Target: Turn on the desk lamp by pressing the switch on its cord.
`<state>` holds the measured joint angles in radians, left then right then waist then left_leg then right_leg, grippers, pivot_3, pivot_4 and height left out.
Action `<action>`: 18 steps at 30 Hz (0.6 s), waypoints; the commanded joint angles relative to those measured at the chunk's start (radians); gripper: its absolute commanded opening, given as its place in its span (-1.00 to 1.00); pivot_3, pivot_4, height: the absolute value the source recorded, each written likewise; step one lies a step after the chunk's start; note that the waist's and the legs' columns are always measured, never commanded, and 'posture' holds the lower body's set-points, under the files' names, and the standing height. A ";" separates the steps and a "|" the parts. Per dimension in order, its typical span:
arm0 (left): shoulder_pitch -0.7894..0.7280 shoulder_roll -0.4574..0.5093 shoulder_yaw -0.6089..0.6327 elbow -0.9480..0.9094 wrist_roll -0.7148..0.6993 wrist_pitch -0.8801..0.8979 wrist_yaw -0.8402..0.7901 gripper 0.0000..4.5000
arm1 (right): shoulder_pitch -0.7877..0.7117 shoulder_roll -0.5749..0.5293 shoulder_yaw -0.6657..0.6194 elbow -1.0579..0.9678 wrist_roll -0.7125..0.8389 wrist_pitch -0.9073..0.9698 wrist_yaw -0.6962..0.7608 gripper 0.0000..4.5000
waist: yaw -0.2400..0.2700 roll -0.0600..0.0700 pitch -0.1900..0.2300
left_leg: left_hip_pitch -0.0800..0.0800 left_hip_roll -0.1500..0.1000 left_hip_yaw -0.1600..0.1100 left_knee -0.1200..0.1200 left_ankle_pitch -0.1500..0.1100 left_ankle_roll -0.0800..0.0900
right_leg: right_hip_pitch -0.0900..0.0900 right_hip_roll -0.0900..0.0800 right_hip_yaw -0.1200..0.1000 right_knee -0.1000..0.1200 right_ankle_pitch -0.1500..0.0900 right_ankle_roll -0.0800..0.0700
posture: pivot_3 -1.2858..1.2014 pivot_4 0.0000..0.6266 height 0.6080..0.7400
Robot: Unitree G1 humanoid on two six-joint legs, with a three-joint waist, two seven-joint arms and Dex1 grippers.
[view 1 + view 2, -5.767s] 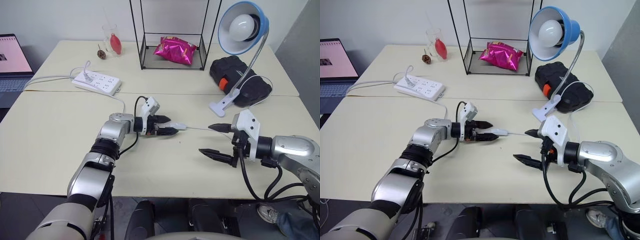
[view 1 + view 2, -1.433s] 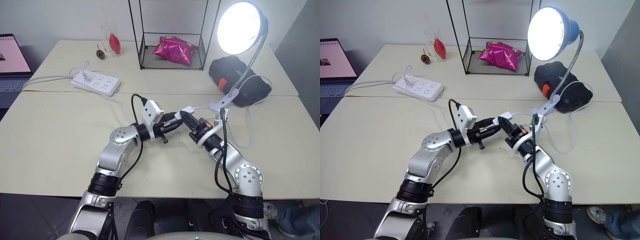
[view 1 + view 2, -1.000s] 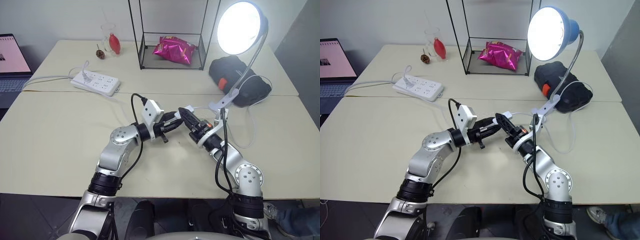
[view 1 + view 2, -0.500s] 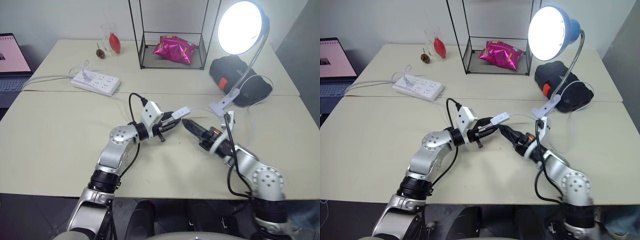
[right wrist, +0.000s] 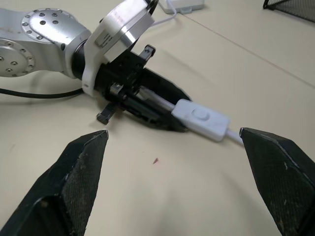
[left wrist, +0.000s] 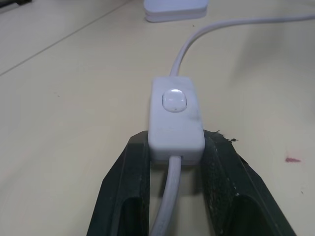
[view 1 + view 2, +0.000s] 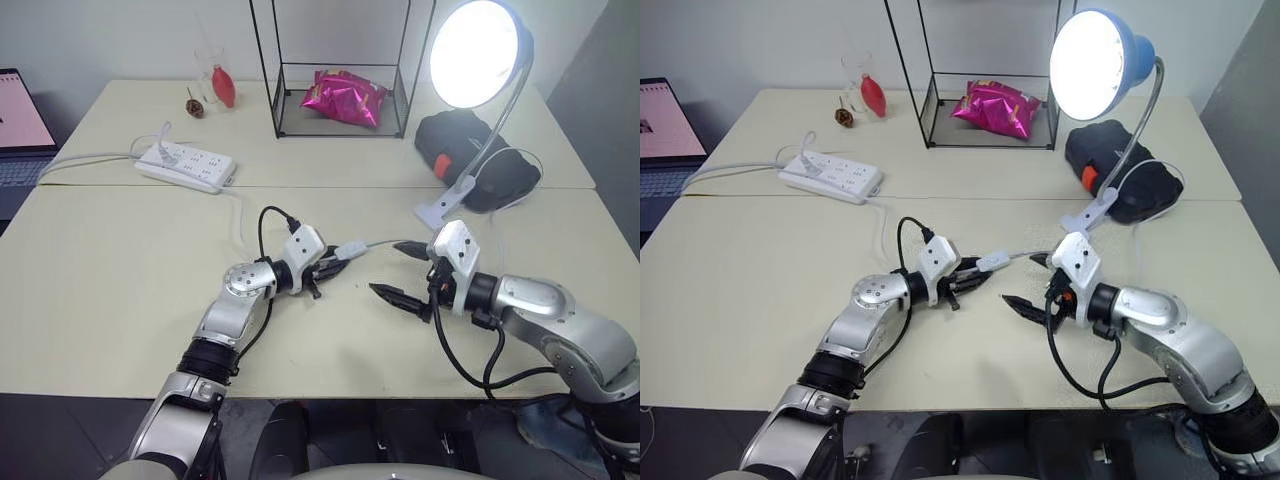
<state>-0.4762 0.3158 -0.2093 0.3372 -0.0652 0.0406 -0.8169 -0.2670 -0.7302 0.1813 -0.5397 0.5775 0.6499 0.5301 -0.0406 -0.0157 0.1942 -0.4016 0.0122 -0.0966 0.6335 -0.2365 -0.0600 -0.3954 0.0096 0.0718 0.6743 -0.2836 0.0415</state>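
The switch [image 7: 351, 249] is held low over the front table [image 7: 110, 290], its long axis running along the left gripper's [image 7: 332, 264] fingers toward the right gripper [image 7: 398, 269] and the lamp's clip base [image 7: 436, 212]. It is pinched at its rear end between the left fingers, button side up, as seen in the left wrist view, where the cord [image 6: 197, 37] is seen leaving its far end. The right gripper's fingers are spread wide, clear of the switch; in its wrist view the switch [image 5: 202, 119] lies between them. The desk lamp [image 7: 478, 55] is lit, whereas it was dark earlier; since half a second ago the right gripper has drawn back and rolled.
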 commanded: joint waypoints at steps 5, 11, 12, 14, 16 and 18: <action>0.009 -0.002 -0.013 0.008 0.020 -0.016 0.000 -0.52 | -0.041 0.001 -0.015 0.027 -0.075 -0.019 0.072 1.00 | 0.001 0.000 0.000 | 0.001 0.000 0.000 0.000 0.000 0.000 | 0.000 0.000 0.000 0.001 0.000 0.000 | 0.03 -0.52 1.00; 0.020 -0.008 -0.011 -0.003 0.012 0.003 -0.004 -0.52 | -0.045 0.015 -0.017 0.029 -0.099 -0.010 0.095 1.00 | 0.001 0.000 0.000 | 0.001 0.000 0.000 0.000 0.000 0.000 | 0.001 0.000 0.000 0.001 0.000 0.000 | 0.03 -0.52 1.00; 0.023 -0.009 -0.009 -0.012 0.002 0.014 -0.012 -0.36 | -0.046 0.017 -0.018 0.028 -0.099 -0.006 0.099 1.00 | 0.001 0.000 0.000 | 0.001 0.000 0.000 0.000 0.000 0.000 | 0.001 0.000 0.000 0.001 0.000 0.000 | 0.03 -0.52 1.00; 0.027 -0.007 -0.008 -0.032 -0.010 0.023 -0.024 -0.18 | -0.047 0.019 -0.020 0.026 -0.098 0.002 0.104 1.00 | 0.001 0.000 0.000 | 0.001 0.000 0.000 0.000 0.000 0.000 | 0.001 0.000 0.000 0.001 0.000 0.000 | 0.03 -0.52 1.00; 0.029 -0.007 -0.003 -0.047 -0.020 0.035 -0.028 -0.01 | -0.048 0.021 -0.021 0.025 -0.098 0.008 0.108 1.00 | 0.002 0.000 0.000 | 0.001 0.000 0.000 0.000 0.000 0.000 | 0.001 0.000 0.000 0.001 0.000 0.000 | 0.03 -0.52 1.00; 0.029 -0.005 0.000 -0.053 -0.023 0.040 -0.025 0.20 | -0.049 0.023 -0.022 0.024 -0.101 0.012 0.113 1.00 | 0.004 0.000 0.000 | 0.001 0.000 0.000 0.000 0.000 0.000 | 0.001 0.000 0.000 0.002 0.000 0.000 | 0.03 -0.52 1.00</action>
<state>-0.4592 0.3113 -0.2046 0.3121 -0.0781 0.0703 -0.8288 -0.2965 -0.7093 0.1810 -0.4944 0.4836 0.6647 0.6317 -0.0370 -0.0158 0.1941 -0.4002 0.0121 -0.0969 0.6336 -0.2365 -0.0601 -0.3942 0.0094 0.0716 0.6759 -0.2835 0.0414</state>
